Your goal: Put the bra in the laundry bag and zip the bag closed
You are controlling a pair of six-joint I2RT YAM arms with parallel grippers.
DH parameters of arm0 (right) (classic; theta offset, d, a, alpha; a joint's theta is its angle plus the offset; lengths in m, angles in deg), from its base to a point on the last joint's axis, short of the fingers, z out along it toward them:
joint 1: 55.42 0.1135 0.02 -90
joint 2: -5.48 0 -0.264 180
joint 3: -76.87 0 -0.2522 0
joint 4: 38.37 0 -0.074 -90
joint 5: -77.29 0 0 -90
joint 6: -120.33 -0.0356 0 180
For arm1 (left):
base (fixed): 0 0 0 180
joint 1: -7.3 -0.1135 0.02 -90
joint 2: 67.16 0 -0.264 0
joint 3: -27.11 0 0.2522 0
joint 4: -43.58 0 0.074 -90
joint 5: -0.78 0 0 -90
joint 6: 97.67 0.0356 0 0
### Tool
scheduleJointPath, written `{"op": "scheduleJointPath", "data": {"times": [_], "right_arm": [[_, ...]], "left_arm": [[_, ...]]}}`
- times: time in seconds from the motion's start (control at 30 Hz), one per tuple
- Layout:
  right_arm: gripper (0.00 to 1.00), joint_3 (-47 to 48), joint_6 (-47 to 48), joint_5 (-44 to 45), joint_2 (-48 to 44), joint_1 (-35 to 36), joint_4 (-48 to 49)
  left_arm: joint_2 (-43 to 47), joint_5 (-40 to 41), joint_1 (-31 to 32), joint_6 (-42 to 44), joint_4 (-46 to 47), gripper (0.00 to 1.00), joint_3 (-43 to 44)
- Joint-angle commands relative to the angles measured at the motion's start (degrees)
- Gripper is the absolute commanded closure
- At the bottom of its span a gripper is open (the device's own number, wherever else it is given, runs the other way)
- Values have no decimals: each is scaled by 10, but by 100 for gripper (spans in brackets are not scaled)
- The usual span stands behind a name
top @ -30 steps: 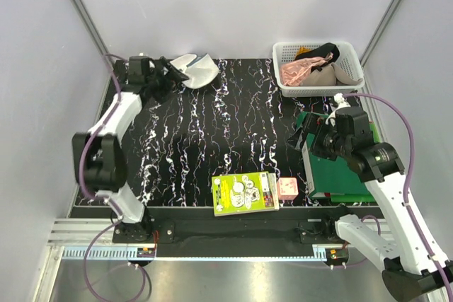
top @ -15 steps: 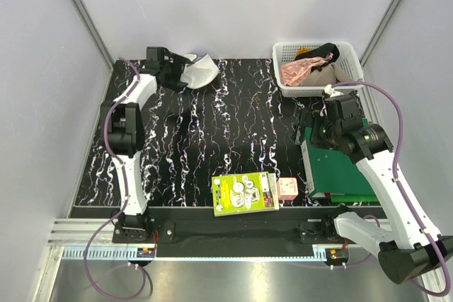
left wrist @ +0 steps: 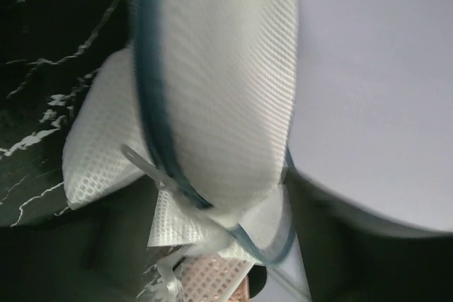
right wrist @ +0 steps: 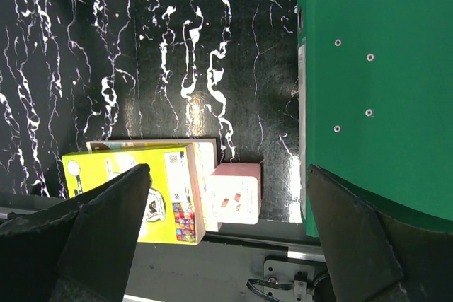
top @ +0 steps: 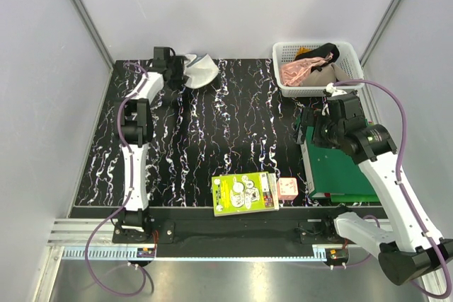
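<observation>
The white mesh laundry bag (top: 198, 70) lies at the back left of the black mat, its blue zip rim showing. It fills the left wrist view (left wrist: 212, 83). My left gripper (top: 178, 72) is at the bag's left edge, jaws open, with the bag's lower edge between the fingers (left wrist: 219, 259). The beige bra (top: 340, 73) lies in the white lattice basket (top: 283, 53) at the back right. My right gripper (top: 304, 131) hovers open and empty over the mat's right side, left of the green board; it is also seen in the right wrist view (right wrist: 226, 245).
The basket also holds a pink frilly garment (top: 297, 70) and a black garment with yellow trim (top: 320, 51). A green board (top: 343, 171) lies at the right. A yellow-green book (top: 244, 192) and a pink block (top: 287, 188) lie at the near edge.
My left arm has stretched toward the back and its gripper has moved right up to the laundry bag. My right gripper has shifted slightly toward the back.
</observation>
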Motion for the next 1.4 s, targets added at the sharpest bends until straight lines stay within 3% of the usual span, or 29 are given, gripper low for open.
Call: {"op": "scheduleJointPath", "data": {"times": [0.0,0.07,0.27,0.47,0.57,0.7,0.83,0.93,0.97,1.07,1.17,1.3,1.37], "right_arm": [[0,13,-11,22,-19,-3,-2],[0,9,-16,22,-19,-2,-5],[0,0,-21,-45,14,-2,-9],[0,7,-12,-116,71,-2,16],[0,9,-3,-162,97,-3,41],[0,27,-12,-213,141,-2,80],[0,42,-37,-222,187,-2,104],[0,51,-48,-235,219,-2,118],[0,53,-51,-240,224,-2,127],[0,56,-62,-240,240,-3,148],[0,69,-63,-239,253,-3,150],[0,83,-70,-223,263,-3,152],[0,87,-82,-227,275,-10,151]], "left_arm": [[-11,-16,-1,-14,6,49,22],[-2,-21,-1,17,6,69,16],[76,-72,0,169,-5,100,-54],[219,-106,48,431,-63,100,-204],[299,-71,117,545,-88,100,-285],[358,-55,194,641,-108,100,-360],[382,-81,217,674,-111,100,-406],[396,-79,216,696,-143,83,-393],[403,-77,216,711,-153,66,-385],[416,-54,216,731,-196,39,-336],[430,-22,216,740,-245,22,-272],[435,7,217,736,-280,12,-210],[426,11,224,734,-280,14,-187]]}}
